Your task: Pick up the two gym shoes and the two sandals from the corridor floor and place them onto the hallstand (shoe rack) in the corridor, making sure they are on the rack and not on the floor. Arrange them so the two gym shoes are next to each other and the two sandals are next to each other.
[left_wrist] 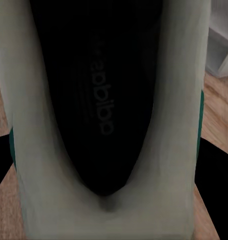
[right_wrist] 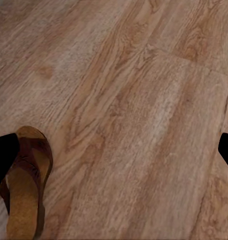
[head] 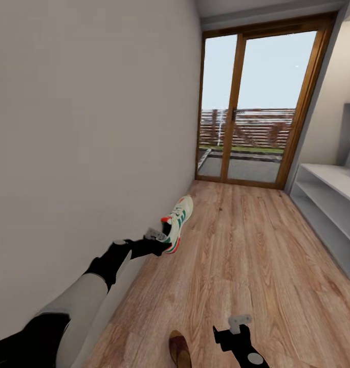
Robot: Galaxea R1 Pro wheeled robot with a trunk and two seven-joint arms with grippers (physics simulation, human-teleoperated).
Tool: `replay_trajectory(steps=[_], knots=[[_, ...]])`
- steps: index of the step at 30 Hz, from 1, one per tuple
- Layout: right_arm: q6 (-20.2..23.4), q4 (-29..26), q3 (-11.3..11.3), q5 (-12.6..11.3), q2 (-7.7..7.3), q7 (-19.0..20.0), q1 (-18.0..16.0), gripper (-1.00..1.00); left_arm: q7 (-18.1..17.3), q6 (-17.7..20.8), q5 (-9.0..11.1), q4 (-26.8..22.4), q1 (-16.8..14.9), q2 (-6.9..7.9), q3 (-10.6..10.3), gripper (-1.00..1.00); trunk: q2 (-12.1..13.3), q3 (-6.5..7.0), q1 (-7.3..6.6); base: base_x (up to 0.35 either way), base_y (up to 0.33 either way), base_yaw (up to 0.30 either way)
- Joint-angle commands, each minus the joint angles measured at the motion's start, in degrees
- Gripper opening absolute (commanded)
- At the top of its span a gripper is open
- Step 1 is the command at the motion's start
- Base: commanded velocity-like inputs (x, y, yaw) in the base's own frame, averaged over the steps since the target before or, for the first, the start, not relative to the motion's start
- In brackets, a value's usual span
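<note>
Your left gripper (head: 162,241) is clamped on the heel of one gym shoe (head: 179,220), held up near the wall; the left wrist view looks straight into its dark insole. Your right gripper (head: 235,327) hangs spread and empty over the corridor floor (head: 246,245), just beside one sandal (right_wrist: 24,187) lying flat. The hallstand (head: 331,204) shelves in view at the right hold no shoes. Judged progress: early. First shoe grasped, nothing racked; all four are left to place.

We see a light brown wood-plank corridor floor (head: 246,255). One brown leather sandal (head: 179,349) lies flat on it. Along one side stands a light grey shoe rack (head: 328,204), its shelves bare.
</note>
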Motion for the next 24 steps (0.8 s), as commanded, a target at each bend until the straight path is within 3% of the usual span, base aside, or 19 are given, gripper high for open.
replay_trajectory(steps=[1,5,9,15,24], knots=[[-0.11,0.08,-0.07,0.61,0.69,-0.04,-0.02,1.0,-0.21,1.49,-0.14,-1.48,0.0,-0.43,-0.51,-1.0,-0.02,-0.06,-0.01,0.0,0.0,0.057],[0.09,0.11,-0.06,0.66,2.28,-0.12,-0.02,1.0,-0.82,4.26,-0.07,-3.63,0.0,-1.13,-0.87,-1.0,-0.02,-0.06,-0.01,0.0,0.0,0.029],[0.28,-0.17,-0.08,0.68,4.08,-1.14,-0.02,1.0,-4.35,6.94,-0.02,-6.58,0.0,-1.37,-1.06,-1.0,-0.02,-0.06,-0.01,0.0,0.0,0.007],[0.4,-1.42,-0.07,0.68,4.57,-3.47,-0.07,1.0,-6.85,7.69,0.19,-8.31,-0.07,-1.37,-1.05,-1.0,-0.02,-0.06,-0.01,0.0,0.0,0.001],[0.49,-4.16,-0.13,0.68,4.61,-3.84,-0.11,1.0,-7.32,7.8,0.23,-8.65,-0.13,-1.3,-1.05,-1.0,-3.63,-1.68,1.97,0.0,0.0,0.0]])
